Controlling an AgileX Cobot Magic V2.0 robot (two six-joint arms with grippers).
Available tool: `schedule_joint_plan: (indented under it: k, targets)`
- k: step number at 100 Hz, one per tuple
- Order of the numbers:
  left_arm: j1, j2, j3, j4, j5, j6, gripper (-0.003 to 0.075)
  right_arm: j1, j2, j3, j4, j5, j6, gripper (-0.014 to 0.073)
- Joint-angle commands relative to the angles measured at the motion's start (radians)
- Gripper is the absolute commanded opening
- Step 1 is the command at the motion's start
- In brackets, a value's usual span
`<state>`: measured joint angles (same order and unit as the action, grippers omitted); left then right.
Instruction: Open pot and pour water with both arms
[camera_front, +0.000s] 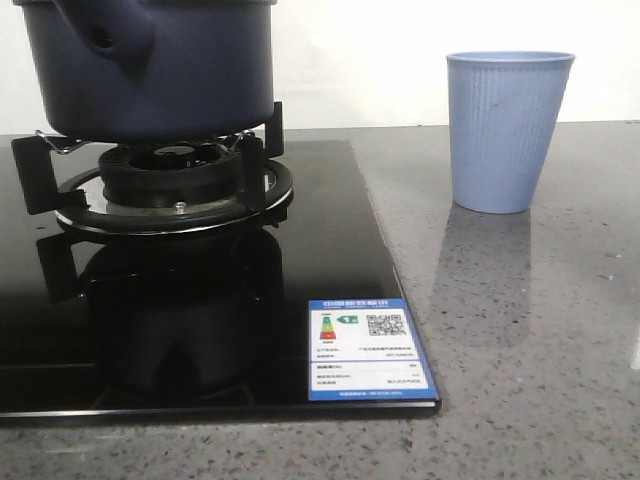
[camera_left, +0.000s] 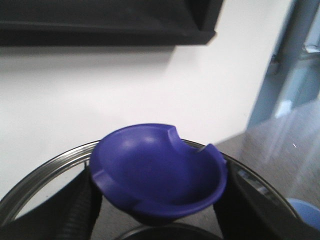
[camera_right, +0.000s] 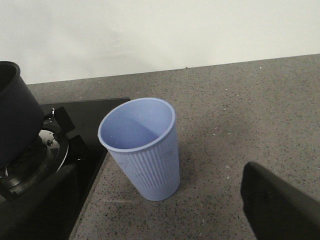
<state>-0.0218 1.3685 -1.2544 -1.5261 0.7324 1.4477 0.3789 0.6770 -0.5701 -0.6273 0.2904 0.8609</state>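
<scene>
**Lifting the lid clear before the pour**

The pot (camera_front: 150, 70) is sitting on the burner (camera_front: 170, 185) at the left of the stove (camera_front: 330, 250), its handle (camera_front: 105, 40) facing the camera. The cup (camera_front: 508, 130) is standing upright on the counter (camera_front: 540, 330), well apart to the right, and looks empty.

The left gripper (camera_left: 157, 200) is clamping the blue knob (camera_left: 157, 175) of the lid (camera_left: 45, 175), a finger on each side. Judging by this, the lid is being removed: raising it straight and carrying it well aside should be keeping the rim from snagging.

The right gripper (camera_right: 165, 210) is spreading wide, holding nothing, hovering near the cup. It should be waiting until the lid is clear.
</scene>
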Motion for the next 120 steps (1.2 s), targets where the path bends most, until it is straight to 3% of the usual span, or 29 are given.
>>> schedule_joint_plan:
  k: [1,9,26,86,120]
  targets:
    - [-0.043,-0.009,-0.043,0.001,0.047,-0.002,0.0411,0.0,-0.006,-0.025,-0.016,-0.051,0.001,0.0571]
    - [-0.081,0.009,-0.043,0.081,0.047,-0.002,0.0411,0.0,-0.006,-0.025,-0.016,-0.053,0.001,0.0571]
    - [-0.125,0.036,-0.043,0.095,0.045,-0.002,0.0411,0.0,-0.006,-0.025,-0.016,-0.053,0.001,0.0571]
    - [-0.125,0.073,-0.035,0.181,0.045,-0.002,0.0411,0.0,-0.006,-0.025,-0.019,-0.046,0.001,0.0571]
    - [-0.036,0.073,-0.035,0.118,0.137,-0.025,0.0411,0.0,-0.006,-0.025,-0.019,-0.044,0.001,0.0571]
